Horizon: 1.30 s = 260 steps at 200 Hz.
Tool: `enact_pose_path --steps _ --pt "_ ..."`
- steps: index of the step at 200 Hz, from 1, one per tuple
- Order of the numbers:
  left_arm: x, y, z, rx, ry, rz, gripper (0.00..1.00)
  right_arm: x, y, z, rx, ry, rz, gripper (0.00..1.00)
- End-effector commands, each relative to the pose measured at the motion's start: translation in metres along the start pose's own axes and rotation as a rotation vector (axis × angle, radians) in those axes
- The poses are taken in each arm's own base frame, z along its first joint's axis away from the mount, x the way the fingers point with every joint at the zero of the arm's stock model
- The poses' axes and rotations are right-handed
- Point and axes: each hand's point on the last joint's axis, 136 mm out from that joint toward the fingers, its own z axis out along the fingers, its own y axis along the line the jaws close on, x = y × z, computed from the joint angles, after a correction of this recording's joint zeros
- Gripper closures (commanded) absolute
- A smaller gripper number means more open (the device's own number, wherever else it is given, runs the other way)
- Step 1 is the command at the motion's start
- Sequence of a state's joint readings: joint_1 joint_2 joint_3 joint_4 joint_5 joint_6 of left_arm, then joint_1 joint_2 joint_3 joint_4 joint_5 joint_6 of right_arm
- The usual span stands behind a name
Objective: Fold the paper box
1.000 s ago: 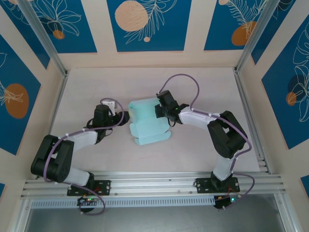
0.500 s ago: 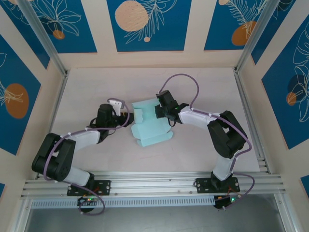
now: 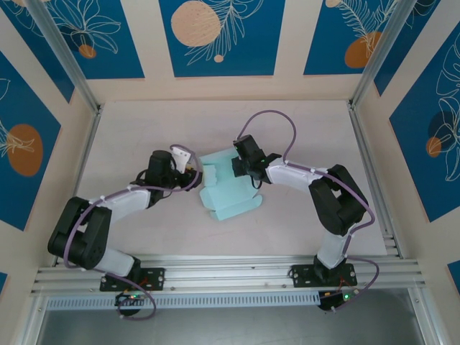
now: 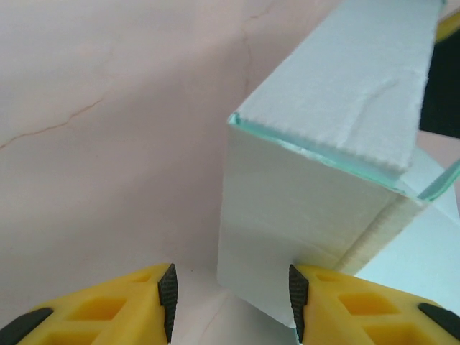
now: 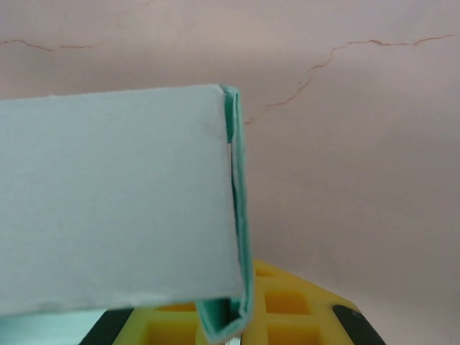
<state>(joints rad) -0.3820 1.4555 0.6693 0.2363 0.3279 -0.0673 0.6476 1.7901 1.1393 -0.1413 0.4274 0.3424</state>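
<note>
At right gripper [image 3: 236, 167], paper box [image 3: 230, 198] edge clamped; left gripper [image 3: 192, 172] jaws apart, box corner between.

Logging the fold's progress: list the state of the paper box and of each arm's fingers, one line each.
paper box: partly folded, one panel raised, not closed up.
left fingers: open, with a panel of the box reaching into the gap, not clamped.
right fingers: shut on the paper box's folded edge.
</note>
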Motion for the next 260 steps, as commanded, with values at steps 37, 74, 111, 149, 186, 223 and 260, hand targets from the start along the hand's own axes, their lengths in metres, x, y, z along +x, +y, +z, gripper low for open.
enact_pose_path --steps 37,74,111,149,186,223,260 --pt "-0.008 -0.039 -0.009 0.192 0.09 0.198 0.53 -0.014 0.02 -0.005 -0.062 -0.037 -0.014 0.94" --pt "-0.006 -0.043 -0.004 0.239 0.173 0.164 0.46 -0.014 0.019 -0.005 -0.056 -0.039 -0.017 0.94" --pt "0.006 -0.041 -0.002 0.258 0.262 0.152 0.39 -0.015 0.017 -0.004 -0.048 -0.041 -0.022 0.94" --pt "0.001 -0.042 -0.001 0.29 0.277 0.137 0.39 -0.016 0.018 -0.004 -0.047 -0.042 -0.021 0.94" --pt "-0.004 -0.03 0.002 0.247 0.286 0.121 0.42 -0.016 0.017 -0.004 -0.046 -0.041 -0.023 0.94" --pt "-0.017 0.0 0.015 0.066 0.228 0.06 0.44 -0.015 0.02 -0.004 -0.058 -0.039 -0.021 0.94" --pt "-0.031 0.032 0.02 -0.131 0.119 -0.004 0.49 -0.017 0.023 -0.008 -0.068 -0.049 -0.018 0.94"
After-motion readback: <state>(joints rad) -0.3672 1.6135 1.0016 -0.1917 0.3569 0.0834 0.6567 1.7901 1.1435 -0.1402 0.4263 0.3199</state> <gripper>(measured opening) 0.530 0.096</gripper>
